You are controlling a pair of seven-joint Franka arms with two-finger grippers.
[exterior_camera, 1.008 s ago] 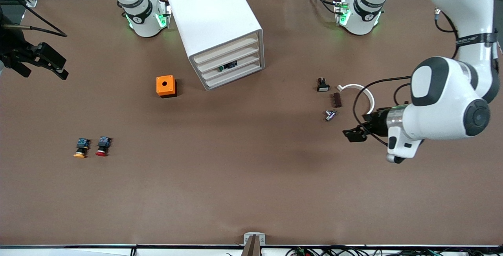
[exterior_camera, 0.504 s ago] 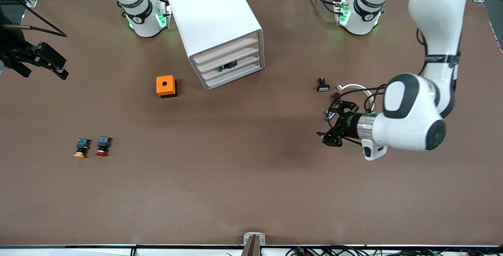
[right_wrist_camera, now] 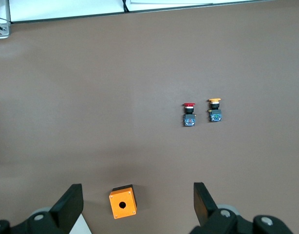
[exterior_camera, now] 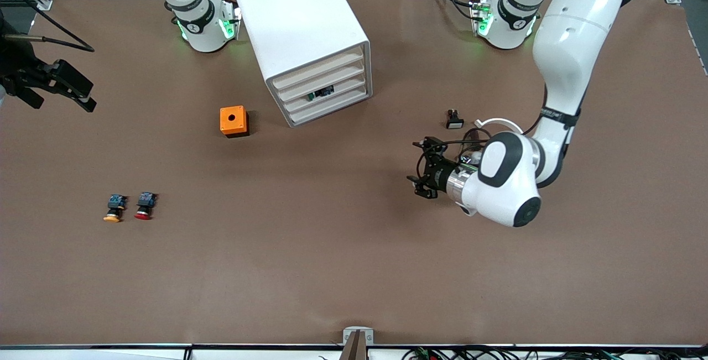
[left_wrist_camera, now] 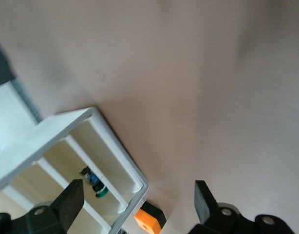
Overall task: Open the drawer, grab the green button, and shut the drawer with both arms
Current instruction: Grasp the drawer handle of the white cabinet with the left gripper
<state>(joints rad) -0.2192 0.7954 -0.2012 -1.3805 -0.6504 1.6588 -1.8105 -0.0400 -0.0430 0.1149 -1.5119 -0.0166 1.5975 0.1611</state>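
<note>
Left gripper [exterior_camera: 422, 167] open, empty, over bare table near cabinet [exterior_camera: 310, 45]. Right gripper [exterior_camera: 55, 86] open, waiting. Risk: hooking wrong drawer [exterior_camera: 330, 93], missing green button [left_wrist_camera: 97, 186].

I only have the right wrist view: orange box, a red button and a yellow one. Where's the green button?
Observer: The green button lies inside the third drawer down of the white cabinet.
Operator: Is that drawer pulled out?
Observer: No, it sits flush with the others.
Operator: And the grippers?
Observer: The left gripper hangs open over bare table toward the left arm's end; the right gripper waits open at the right arm's end.
</note>
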